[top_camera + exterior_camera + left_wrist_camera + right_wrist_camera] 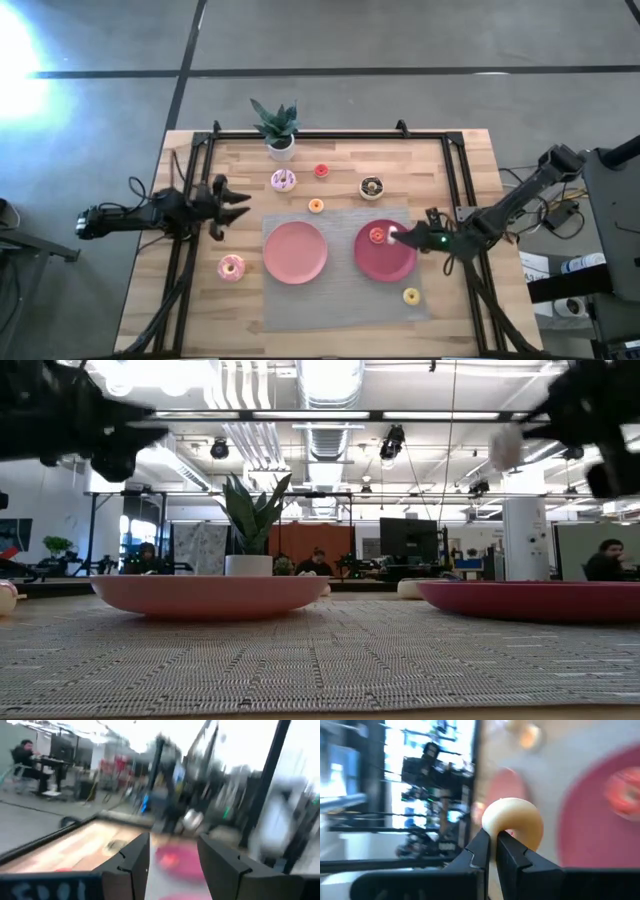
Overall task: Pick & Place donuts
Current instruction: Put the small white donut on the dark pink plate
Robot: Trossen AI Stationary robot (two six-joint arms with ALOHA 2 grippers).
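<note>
My right gripper [393, 237] hovers over the darker pink plate [385, 262], shut on a small pale cream donut [512, 821]. A red-orange donut [377, 235] lies on that plate. On the table lie a white-pink sprinkled donut [283, 180], a red one [321, 171], a chocolate one [372, 187], an orange one [316, 206], a pink one [231, 267] and a yellow one [411, 296]. My left gripper [235, 205] is open and holds nothing. It hangs in the air left of the lighter pink plate [295, 252]. My right gripper pinches the pale donut by a bit of its ring [496, 831] between its two fingertips. The fingers reach in from the table's right, about level. The donut is lifted clear, above the darker plate's right half; in the low view it shows as a pale blob [506, 446] high above the plate.
A grey woven mat [340, 300] lies under both plates. A potted plant [277, 128] stands at the far edge. Black frame rails [455, 170] run along the table's sides and far edge. People sit at desks in the room behind.
</note>
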